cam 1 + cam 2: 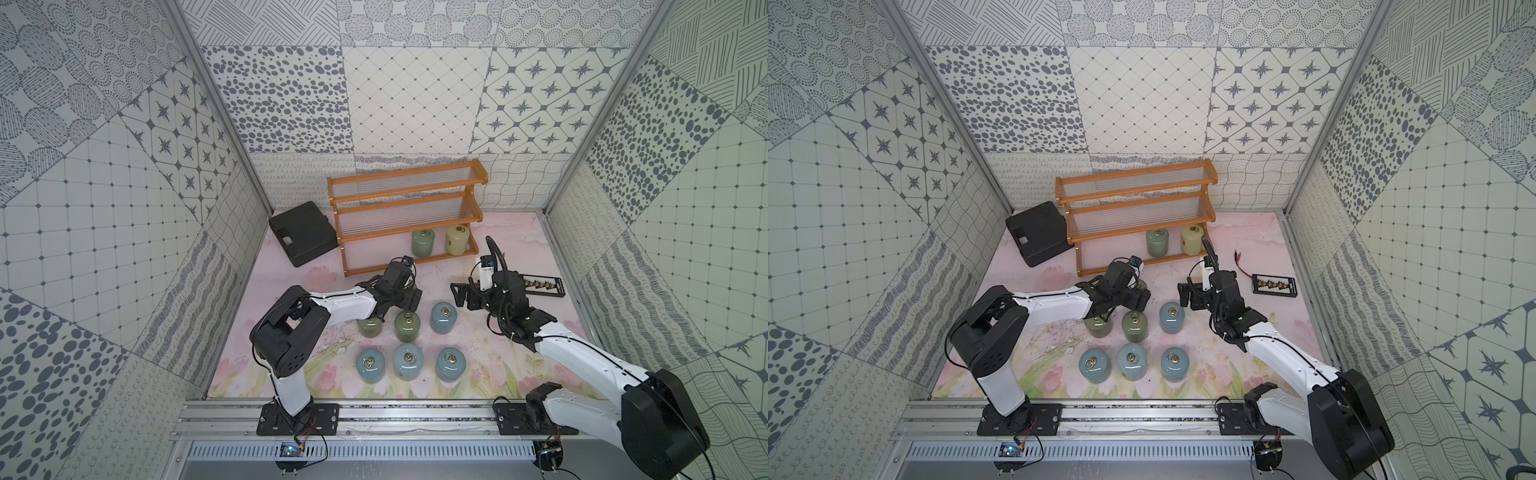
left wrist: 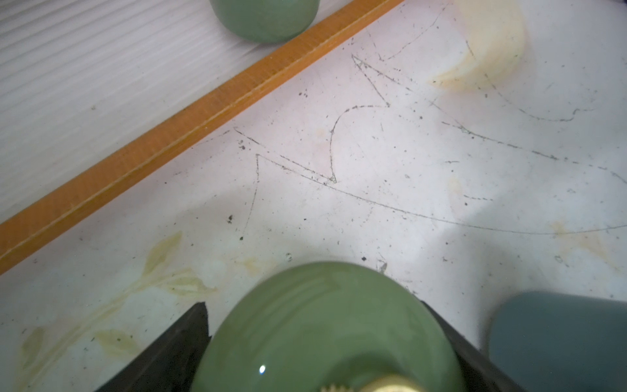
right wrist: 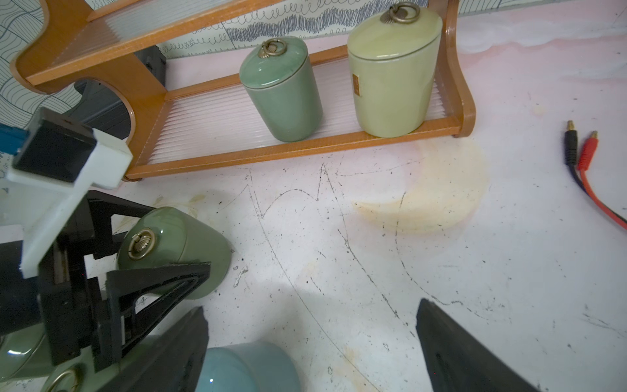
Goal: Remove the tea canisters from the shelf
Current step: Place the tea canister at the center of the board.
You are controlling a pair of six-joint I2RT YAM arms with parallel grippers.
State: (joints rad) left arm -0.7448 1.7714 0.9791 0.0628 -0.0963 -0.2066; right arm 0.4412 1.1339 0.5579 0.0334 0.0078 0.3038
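Nearest the lens, low in the left wrist view, a green canister (image 2: 322, 325) stands on the surface (image 2: 407, 203) between the fingers (image 2: 176, 349) of the left gripper (image 3: 179, 237). They flank it closely, and I cannot tell if they pinch it or only stand beside it. The right gripper (image 3: 310, 305) is empty, its fingers spread wide.

By my count seven canisters are off the shelf (image 1: 409, 192), grouped at lower centre of both top views: four blue canisters (image 1: 409, 359) and three green. Two remain on its lowest tier, toward the right: another green canister (image 1: 422, 243) and the yellow canister (image 1: 457, 240).

All stand upright, long axis vertical, ring lids up. Only the flanked one looks leaned in the right wrist view, and this is perhaps only an effect of the lens.
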